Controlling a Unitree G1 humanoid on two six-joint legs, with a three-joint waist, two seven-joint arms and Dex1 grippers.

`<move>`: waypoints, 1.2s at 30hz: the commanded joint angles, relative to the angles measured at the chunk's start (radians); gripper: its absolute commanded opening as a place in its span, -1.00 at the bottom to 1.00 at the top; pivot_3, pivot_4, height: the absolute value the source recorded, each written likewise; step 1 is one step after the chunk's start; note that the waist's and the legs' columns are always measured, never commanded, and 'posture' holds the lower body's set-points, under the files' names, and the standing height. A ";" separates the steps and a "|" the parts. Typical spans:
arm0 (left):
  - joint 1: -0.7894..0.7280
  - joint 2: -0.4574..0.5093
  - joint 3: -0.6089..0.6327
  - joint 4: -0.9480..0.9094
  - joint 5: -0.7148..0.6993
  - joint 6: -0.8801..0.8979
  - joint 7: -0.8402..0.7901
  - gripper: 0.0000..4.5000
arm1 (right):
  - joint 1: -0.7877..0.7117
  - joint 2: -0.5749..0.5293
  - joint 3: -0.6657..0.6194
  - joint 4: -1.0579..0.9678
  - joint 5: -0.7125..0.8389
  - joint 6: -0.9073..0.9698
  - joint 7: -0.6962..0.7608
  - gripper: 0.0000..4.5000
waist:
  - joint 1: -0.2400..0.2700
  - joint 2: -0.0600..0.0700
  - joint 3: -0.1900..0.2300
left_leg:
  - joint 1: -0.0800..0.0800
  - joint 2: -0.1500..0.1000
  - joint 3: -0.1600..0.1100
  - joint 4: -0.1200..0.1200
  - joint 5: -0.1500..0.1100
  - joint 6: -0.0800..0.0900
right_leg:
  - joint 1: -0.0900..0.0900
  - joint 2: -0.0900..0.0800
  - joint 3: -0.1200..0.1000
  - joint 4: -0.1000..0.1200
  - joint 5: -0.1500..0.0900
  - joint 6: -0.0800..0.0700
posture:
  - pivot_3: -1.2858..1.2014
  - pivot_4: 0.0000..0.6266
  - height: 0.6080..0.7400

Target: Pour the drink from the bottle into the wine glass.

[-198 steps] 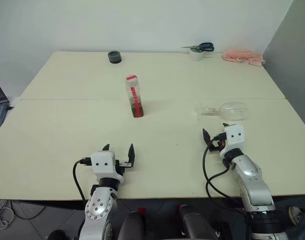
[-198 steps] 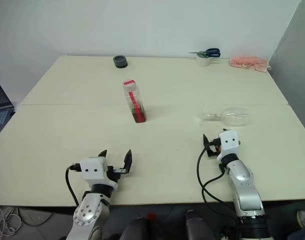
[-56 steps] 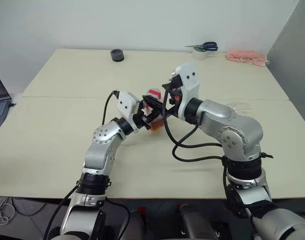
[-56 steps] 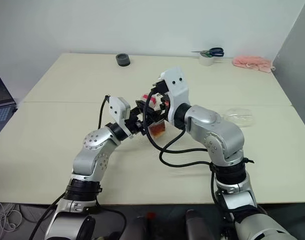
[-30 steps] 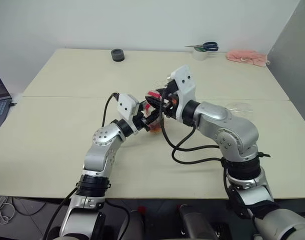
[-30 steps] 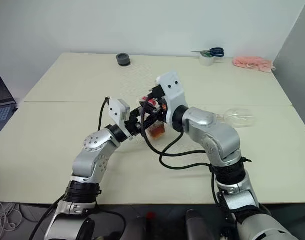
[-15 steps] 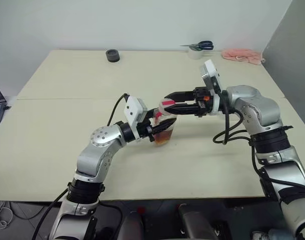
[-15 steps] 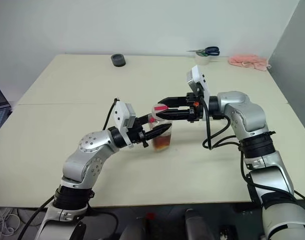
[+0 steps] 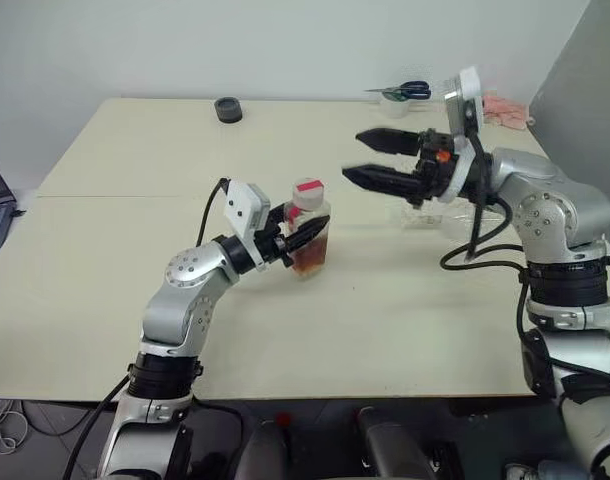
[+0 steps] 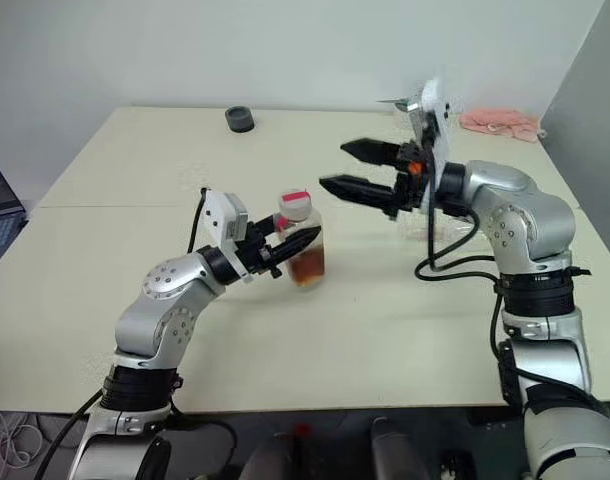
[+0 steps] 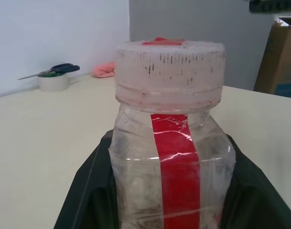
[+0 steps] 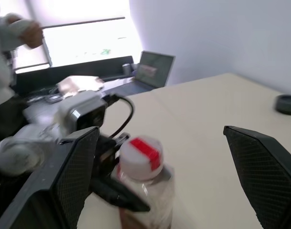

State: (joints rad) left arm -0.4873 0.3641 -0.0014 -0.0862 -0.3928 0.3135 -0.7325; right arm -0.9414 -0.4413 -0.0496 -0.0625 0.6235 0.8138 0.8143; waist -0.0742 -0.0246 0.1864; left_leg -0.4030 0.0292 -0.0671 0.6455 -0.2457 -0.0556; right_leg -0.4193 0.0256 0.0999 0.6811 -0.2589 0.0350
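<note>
Right gripper (image 9: 363,156) has withdrawn, jaws wide; left gripper (image 9: 295,236) clamps capped bottle (image 9: 309,228).

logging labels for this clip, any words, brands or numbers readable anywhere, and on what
None can be read.
bottle: red label strip is blank, no print; red patch on the cap carries no text.
cardboard box: a blue mark on its side, too blurred to read.
laptop: screen too blurred to read.
</note>
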 commanded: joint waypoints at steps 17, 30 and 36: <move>-0.140 -0.069 -0.018 0.170 0.071 -0.153 -0.011 -0.15 | 0.164 0.305 0.035 -0.535 -0.108 0.368 -0.748 1.00 | 0.016 0.000 0.000 | -0.003 0.000 -0.001 0.000 0.000 0.000 | -0.002 0.000 -0.002 0.000 0.000 0.000 | 0.03 -0.52 1.00; -0.141 -0.080 -0.022 0.171 0.075 -0.154 -0.012 -0.15 | 0.164 0.413 0.135 -0.457 -0.215 0.332 -0.828 1.00 | 0.015 0.000 0.000 | -0.003 0.000 -0.002 0.000 0.000 0.000 | -0.001 0.000 -0.002 -0.001 0.000 0.000 | 0.03 -0.52 1.00; -0.136 -0.085 -0.026 0.159 0.073 -0.148 -0.008 -0.15 | 0.162 0.429 0.134 -0.426 -0.251 0.304 -0.827 1.00 | 0.015 0.000 0.000 | -0.003 0.000 -0.002 0.000 0.000 0.000 | -0.002 0.000 -0.002 -0.001 0.000 0.000 | 0.03 -0.52 1.00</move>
State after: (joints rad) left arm -0.6033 0.2820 -0.0331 0.1256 -0.3113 0.1841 -0.7435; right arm -0.7640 -0.0200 0.0838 -0.4694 0.3779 1.1467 -0.0095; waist -0.0595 -0.0244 0.1862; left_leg -0.4061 0.0290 -0.0690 0.6453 -0.2453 -0.0558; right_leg -0.4210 0.0258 0.0978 0.6804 -0.2590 0.0351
